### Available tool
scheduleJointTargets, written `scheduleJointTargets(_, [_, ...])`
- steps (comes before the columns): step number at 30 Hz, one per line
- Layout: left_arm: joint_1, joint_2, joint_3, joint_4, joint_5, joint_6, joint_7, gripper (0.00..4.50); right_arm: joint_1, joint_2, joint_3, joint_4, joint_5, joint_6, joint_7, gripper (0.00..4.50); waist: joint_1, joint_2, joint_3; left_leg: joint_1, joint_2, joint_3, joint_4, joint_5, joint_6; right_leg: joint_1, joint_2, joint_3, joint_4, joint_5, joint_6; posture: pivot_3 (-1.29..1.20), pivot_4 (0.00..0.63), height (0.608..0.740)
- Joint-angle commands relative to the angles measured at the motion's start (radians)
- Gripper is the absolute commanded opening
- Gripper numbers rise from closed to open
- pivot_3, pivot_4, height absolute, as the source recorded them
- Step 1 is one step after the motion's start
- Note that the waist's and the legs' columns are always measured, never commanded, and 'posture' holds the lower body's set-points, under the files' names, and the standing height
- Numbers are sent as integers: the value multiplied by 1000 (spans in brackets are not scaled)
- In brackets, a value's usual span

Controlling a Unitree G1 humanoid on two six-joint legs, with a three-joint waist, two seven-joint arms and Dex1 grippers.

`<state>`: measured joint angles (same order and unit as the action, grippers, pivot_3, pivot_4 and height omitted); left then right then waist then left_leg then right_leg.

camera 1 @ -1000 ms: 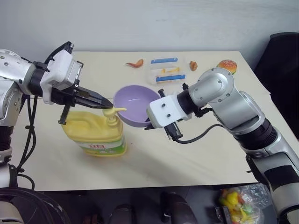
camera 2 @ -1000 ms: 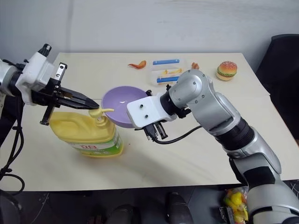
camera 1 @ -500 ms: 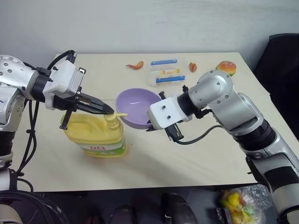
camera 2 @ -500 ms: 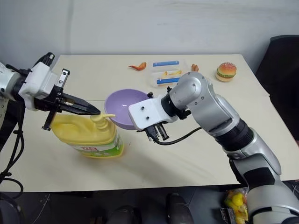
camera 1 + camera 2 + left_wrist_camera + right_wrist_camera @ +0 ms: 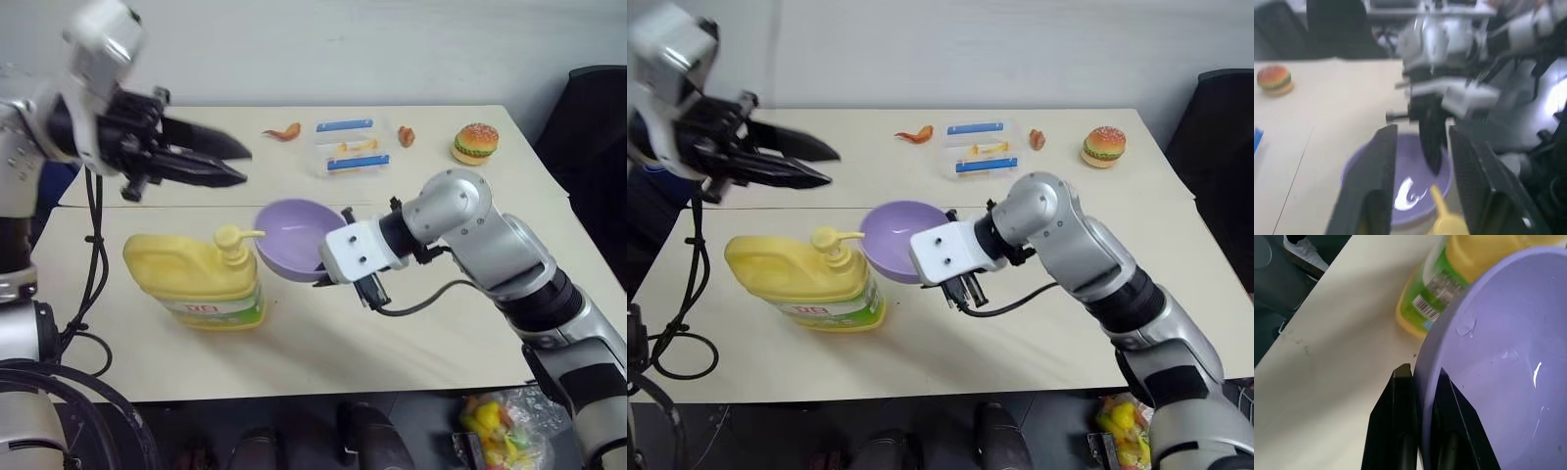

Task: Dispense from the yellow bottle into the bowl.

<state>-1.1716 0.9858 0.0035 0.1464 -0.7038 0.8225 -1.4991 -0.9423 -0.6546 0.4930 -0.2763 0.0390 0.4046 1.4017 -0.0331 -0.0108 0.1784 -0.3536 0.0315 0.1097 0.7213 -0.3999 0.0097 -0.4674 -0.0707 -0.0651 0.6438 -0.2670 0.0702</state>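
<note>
Left gripper point(image 5: 233, 164) released, fingers apart, hovering above yellow bottle point(image 5: 196, 281); right gripper point(image 5: 1418, 382) pinching bowl point(image 5: 294, 238) rim, right of pump

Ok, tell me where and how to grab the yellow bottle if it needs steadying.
Grip the built-in handle on the yellow bottle, coming from above on the side away from the bowl. It stands upright with its pump spout pointing at the bowl, so that side stays clear of the spout.

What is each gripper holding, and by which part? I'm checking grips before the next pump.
The right gripper pinches the bowl by its rim, one finger inside and one outside. The left gripper holds nothing, open above the bottle.
</note>
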Motion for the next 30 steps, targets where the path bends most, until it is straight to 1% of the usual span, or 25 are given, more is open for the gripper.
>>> scheduleJointTargets(1, [-17,52,65,-51,-56,73,-14,2890,85,-29,-43,-69,-9,-13,-57,0,2,0,0,0,0,0,1,0,0,0,0,0,0,0,0,0,150,740])
scheduleJointTargets(2, [-9,76,74,-68,-67,89,-32,3247,127,-39,-40,-72,-23,-20,-77,0,3,0,0,0,0,-1,1,0,0,1,0,-1,1,0,0,0,150,740])
scheduleJointTargets(3, [-3,92,79,-80,-75,100,-43,3513,154,-46,-38,-75,-31,-26,-90,0,3,0,0,0,0,-2,2,0,0,1,-1,-1,1,0,0,0,150,740])
scheduleJointTargets(5, [38,155,88,-131,-91,107,-86,4062,234,-53,-37,-66,-63,-51,-144,0,4,0,0,0,0,-2,2,0,0,1,-1,0,2,0,0,0,150,740])
scheduleJointTargets(6, [63,187,91,-156,-95,103,-102,4420,270,-54,-38,-55,-84,-65,-176,0,3,0,0,0,0,-2,2,0,0,1,-2,0,2,0,0,0,150,740])
scheduleJointTargets(8, [126,250,102,-210,-98,78,-114,4464,337,-67,-39,-20,-140,-122,-244,0,3,0,0,1,0,-1,1,0,0,1,-2,0,1,0,0,0,150,740])
scheduleJointTargets(9, [190,299,114,-250,-98,43,-115,4464,376,-92,-34,25,-202,-190,-303,0,4,0,0,1,0,-1,1,0,0,1,-2,0,1,0,0,0,150,740])
scheduleJointTargets(11, [271,353,138,-293,-101,8,-115,4464,426,-127,-30,86,-285,-285,-378,0,4,0,1,1,0,-1,1,0,0,1,-2,1,1,0,0,0,150,740])
scheduleJointTargets(14, [330,376,172,-311,-117,-15,-110,4464,459,-138,-37,127,-324,-358,-422,0,8,-2,2,0,0,-2,2,1,1,2,-3,1,0,0,0,0,150,740])
scheduleJointTargets(17, [387,377,195,-326,-122,-43,-95,4464,482,-141,-27,169,-372,-418,-460,0,6,-2,2,1,-1,-1,2,1,1,3,-2,1,0,0,0,0,150,740])
scheduleJointTargets(19, [429,378,208,-337,-117,-68,-87,4500,490,-141,-20,208,-409,-456,-489,635,5,-2,2,2,-1,-1,2,1,0,3,0,1,1,0,0,0,150,740])
scheduleJointTargets(20, [454,380,215,-340,-111,-83,-85,4500,498,-139,-27,217,-411,-460,-496,851,5,-2,2,2,-1,-1,2,1,0,3,0,1,1,0,0,0,150,740])
scheduleJointTargets(21, [476,383,222,-340,-108,-93,-84,4500,508,-138,-43,213,-391,-444,-483,1223,5,-2,2,2,0,0,2,1,0,3,1,1,1,0,0,0,150,740])
scheduleJointTargets(22, [493,386,228,-340,-108,-101,-83,4500,516,-137,-55,207,-376,-433,-472,1498,5,-2,2,2,0,0,2,1,0,3,1,1,1,0,0,0,150,740])
scheduleJointTargets(23, [516,388,240,-335,-105,-108,-80,4500,529,-143,-88,180,-334,-402,-451,1830,5,-2,2,2,0,0,2,1,0,3,1,1,1,0,0,0,150,740])
scheduleJointTargets(25, [556,395,262,-327,-100,-120,-74,4500,553,-148,-160,122,-245,-326,-413,2441,6,-2,2,2,0,-1,1,1,0,3,0,1,0,0,0,0,150,740])
scheduleJointTargets(26, [590,401,282,-321,-89,-132,-74,4500,558,-152,-222,71,-162,-255,-382,2853,7,-2,2,1,0,-1,1,1,0,3,0,1,0,0,0,0,150,740])
scheduleJointTargets(28, [656,410,326,-308,-61,-158,-71,4500,552,-169,-350,-16,-2,-91,-327,3464,7,-1,2,1,1,-1,2,1,0,3,0,1,0,0,0,0,150,740])
scheduleJointTargets(29, [690,415,357,-300,-49,-164,-70,4500,556,-194,-425,-54,83,-17,-291,3750,7,-1,2,2,1,-1,2,1,0,3,0,1,1,0,0,0,150,740])
scheduleJointTargets(30, [721,425,395,-287,-43,-155,-71,4500,563,-234,-510,-81,171,49,-244,4175,9,-1,3,1,1,-1,2,1,0,3,0,1,0,0,0,0,150,740])
